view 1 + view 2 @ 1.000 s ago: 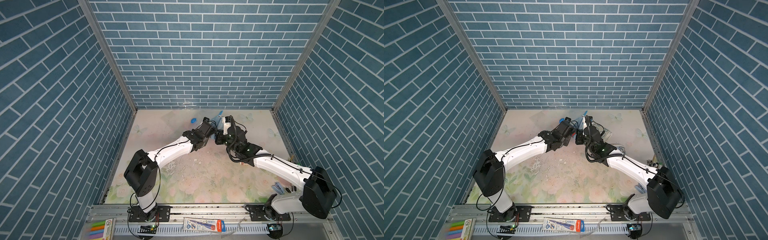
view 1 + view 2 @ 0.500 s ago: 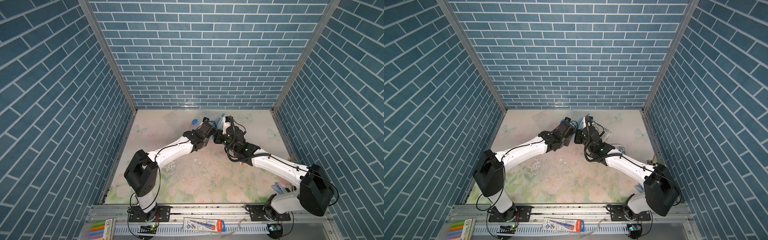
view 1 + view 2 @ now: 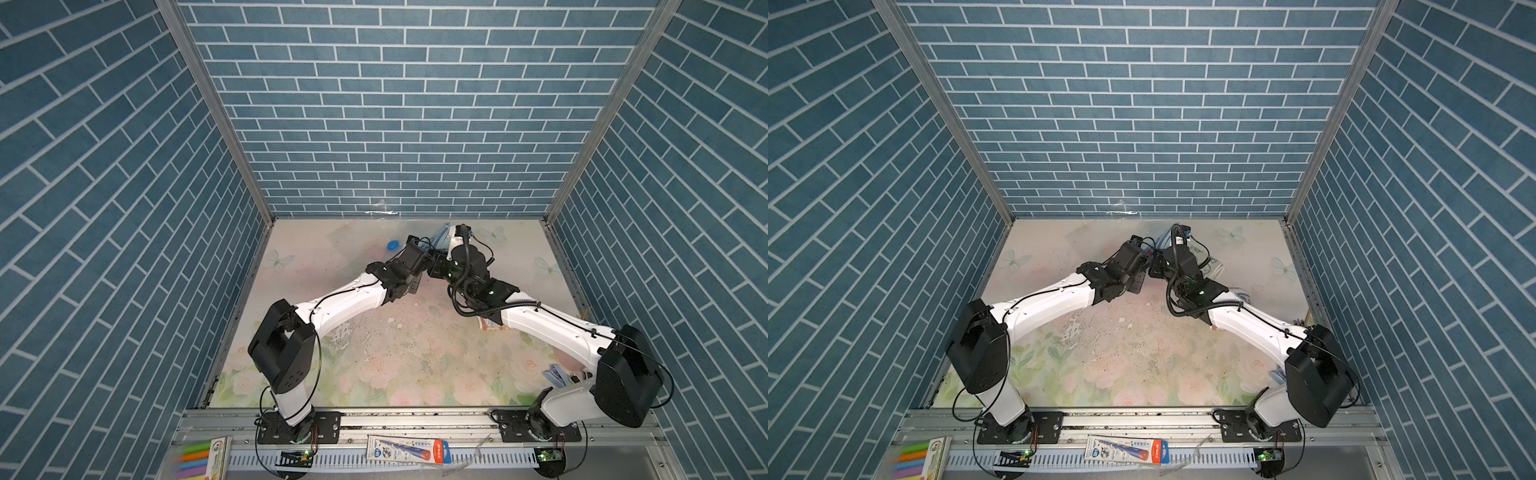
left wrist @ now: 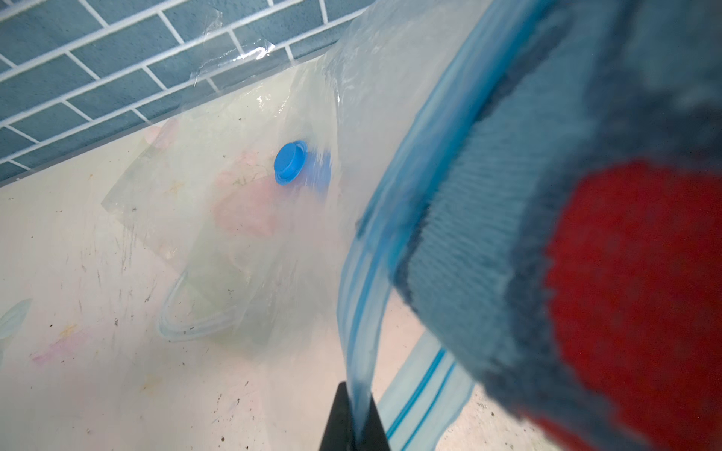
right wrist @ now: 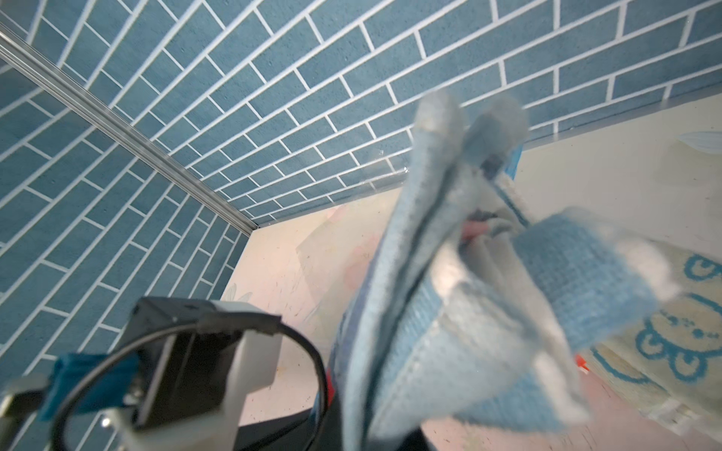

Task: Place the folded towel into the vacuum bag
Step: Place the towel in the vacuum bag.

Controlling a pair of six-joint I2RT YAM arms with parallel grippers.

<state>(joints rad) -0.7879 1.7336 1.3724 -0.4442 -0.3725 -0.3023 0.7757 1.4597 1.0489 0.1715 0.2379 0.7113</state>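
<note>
Left gripper [image 4: 353, 423]: mine, clamped tight on blue zip strip [image 4: 363, 320] of vacuum bag [image 4: 234, 242], mouth edge raised off table [image 4: 78, 351]. Bag lies at back by brick wall [image 4: 78, 58], valve cap [image 4: 289, 162] up. Right gripper [image 5: 375, 437]: nipped on folded towel [image 5: 449, 312], towel just beside raised strip.

Left arm [image 3: 345, 297] and right arm [image 3: 552, 328] both reach forward and inward, elbows low, wrists nearly meeting; left pincer [image 4: 353, 423] is pinched tight on the zip edge of the vacuum bag [image 4: 363, 312]; right pincer [image 3: 437, 266] grips the folded towel [image 5: 449, 312], its jaws hidden under cloth.
</note>
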